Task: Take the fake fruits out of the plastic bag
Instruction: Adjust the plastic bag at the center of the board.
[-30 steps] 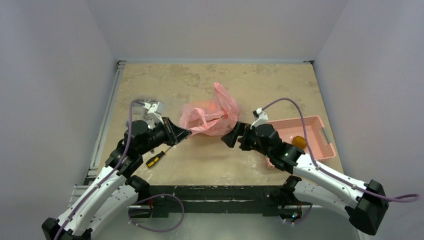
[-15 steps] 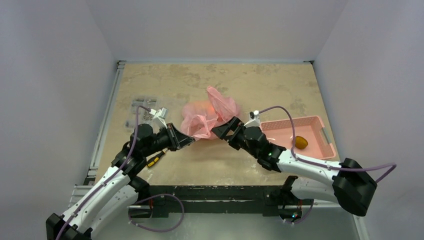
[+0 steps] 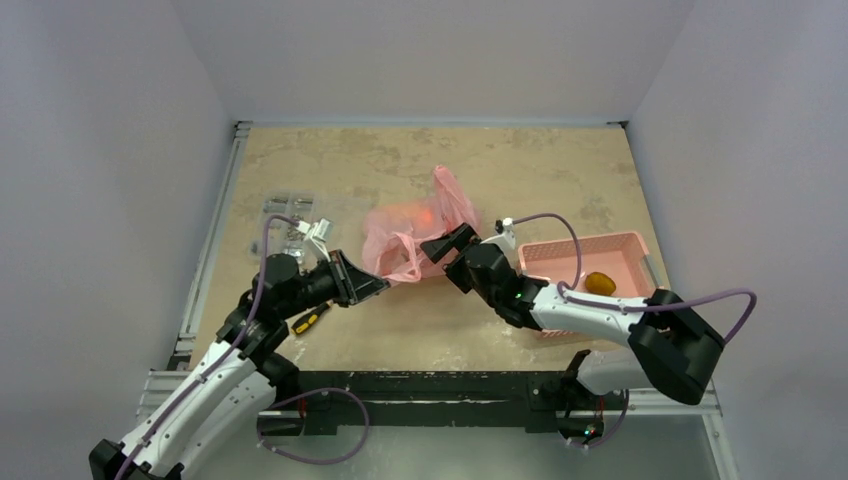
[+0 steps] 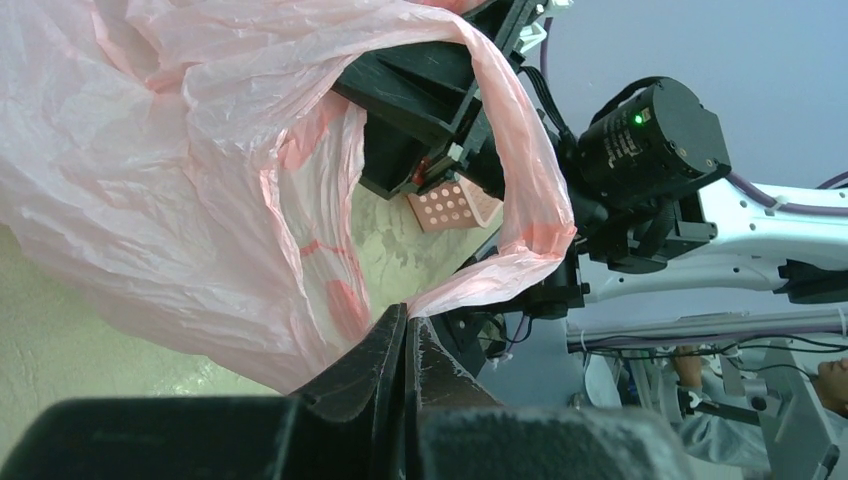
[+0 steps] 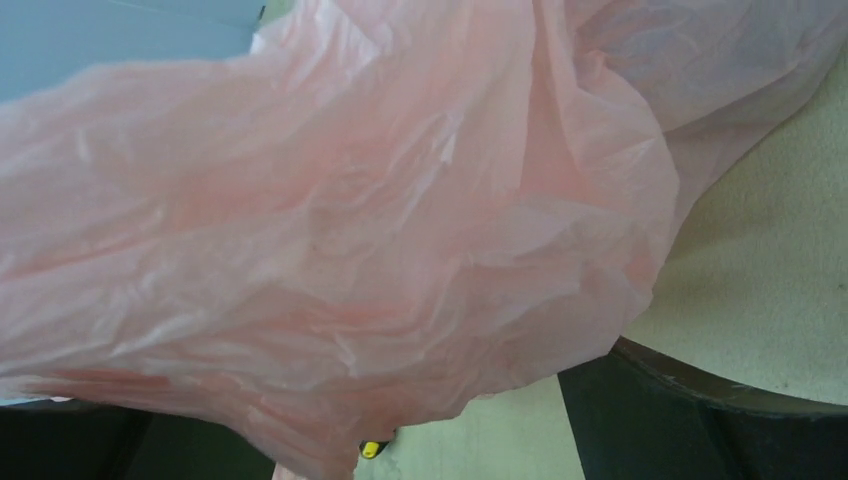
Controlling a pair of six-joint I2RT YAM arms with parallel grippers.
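Observation:
The pink plastic bag (image 3: 415, 228) lies crumpled at mid table. A reddish fruit (image 3: 426, 213) glows through its film; other fruits inside are hidden. My left gripper (image 3: 378, 286) is shut on the bag's handle loop, pinched at the fingertips in the left wrist view (image 4: 408, 322). My right gripper (image 3: 447, 243) is open with its jaws spread around the bag's right side; it also shows in the left wrist view (image 4: 440, 130). The bag (image 5: 330, 230) fills the right wrist view, with one dark finger (image 5: 700, 425) at the lower right. A brown-orange fruit (image 3: 600, 283) lies in the pink basket (image 3: 640, 250).
A yellow-handled screwdriver (image 3: 308, 320) lies beside the left arm; a bit of its handle (image 5: 372, 449) shows below the bag in the right wrist view. Small metal parts (image 3: 288, 216) lie at the left. The rigid basket stands right of the bag, close to the right arm.
My right gripper has moved left and forward to the bag's right side, its jaws around the film. The bag has shifted and its top has swung. My left gripper keeps its hold, a little further back.

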